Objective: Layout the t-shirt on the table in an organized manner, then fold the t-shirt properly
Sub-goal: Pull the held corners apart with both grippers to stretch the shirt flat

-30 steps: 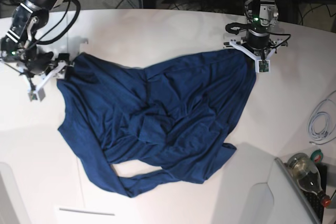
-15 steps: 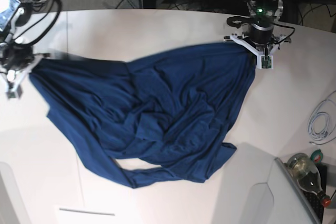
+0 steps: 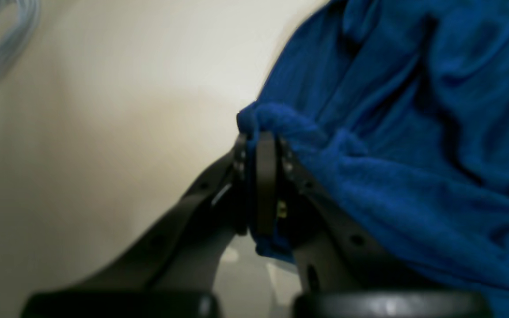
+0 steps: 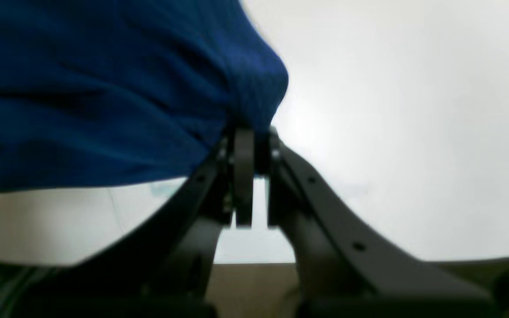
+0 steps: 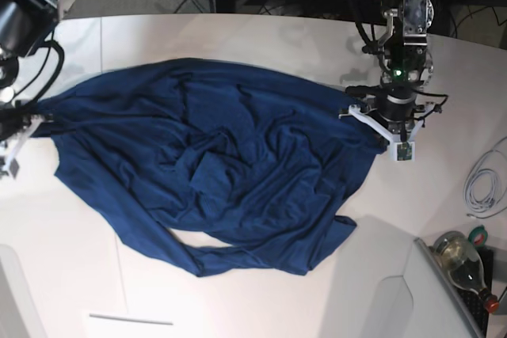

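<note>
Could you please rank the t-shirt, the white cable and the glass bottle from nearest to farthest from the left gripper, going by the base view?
From the left gripper:
1. t-shirt, pinched in its jaws.
2. white cable, by the table's right edge.
3. glass bottle, at the lower right corner.

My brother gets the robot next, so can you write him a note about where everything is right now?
Left end effector: shut on the t-shirt, at its edge.
Right end effector: shut on the t-shirt's opposite edge.
The shirt hangs stretched between the two arms over the table, its lower part resting there, still wrinkled.
Done: both edges gripped, shirt spread wide.
Left: lay it flat, smooth it, fold it.
</note>
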